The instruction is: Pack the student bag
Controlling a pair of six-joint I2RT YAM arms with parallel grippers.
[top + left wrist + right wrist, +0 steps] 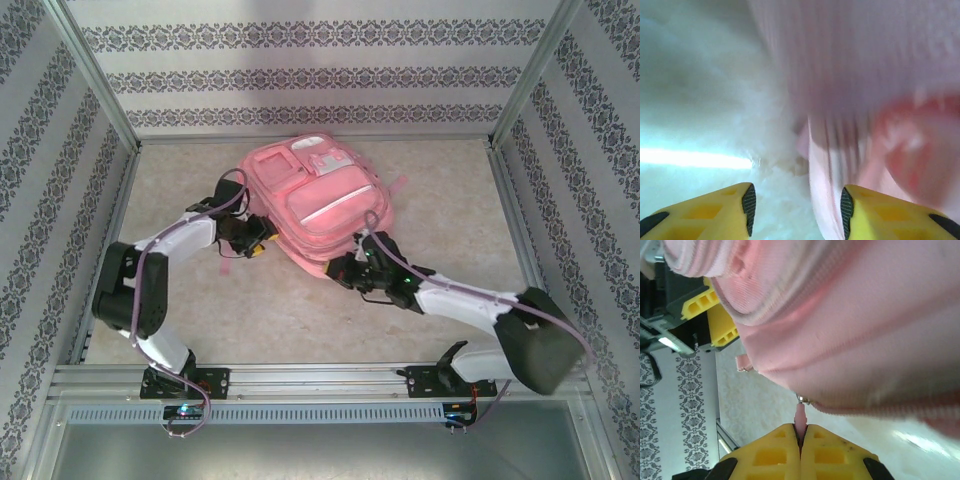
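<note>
Overhead, mottled table (300,310), patterned walls (300,80); left end effector (796,200) parted; right end effector (800,432) pinches zip pull (800,415).

**Patterned Panels Are Boxing In a Pale Work Surface**

A back wall (320,70) papered in pale stripes and dark floral bands is closing off the far side. A left wall (50,170) and a right wall (590,170) in the same paper are flanking it. Two aluminium posts (92,70) are leaning up from the far corners. The mottled beige tabletop (450,200) is catching bright glare (695,159). A metal front rail (320,378) is running along the near edge, with a slotted strip (320,413) and a grey sheet (300,450) lying below it.
</note>
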